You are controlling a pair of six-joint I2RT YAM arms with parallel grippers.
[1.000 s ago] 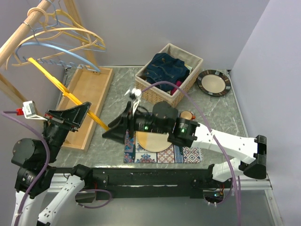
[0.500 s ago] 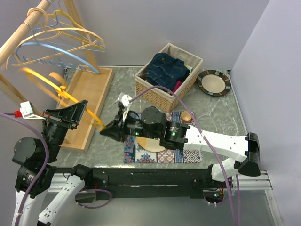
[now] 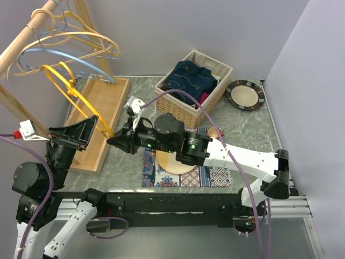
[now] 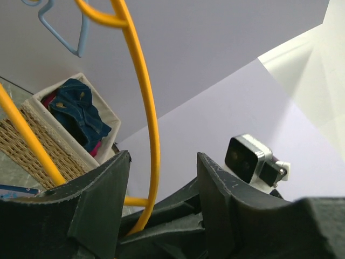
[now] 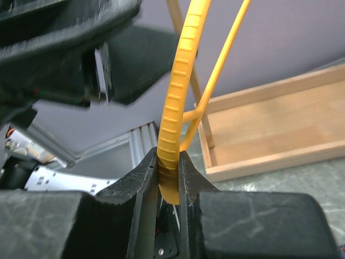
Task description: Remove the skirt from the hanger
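Note:
A bare yellow hanger (image 3: 81,100) stands tilted over the left of the table with no cloth on it. My right gripper (image 3: 111,141) is shut on its ribbed lower end (image 5: 178,97), the bar pinched between both fingers at the right gripper's tips (image 5: 168,154). My left gripper (image 3: 96,121) is open. The hanger's thin bar (image 4: 148,108) passes between the left gripper's spread jaws (image 4: 163,156) close to the left finger, and I cannot tell if it touches. A dark blue denim garment (image 3: 188,78), which looks like the skirt, lies crumpled in the wicker basket (image 3: 223,67).
A long wooden tray (image 3: 99,102) lies at the left under the hanger. A wooden rail (image 3: 24,40) at top left carries a blue hanger (image 3: 59,54) and pale ones. A plate (image 3: 245,94) sits back right, and a patterned mat (image 3: 215,177) lies under the right arm.
My left gripper has opened and let go of the yellow hanger. My right gripper closed on its lower end and slid left. The hanger swung from lying slanted to more upright.

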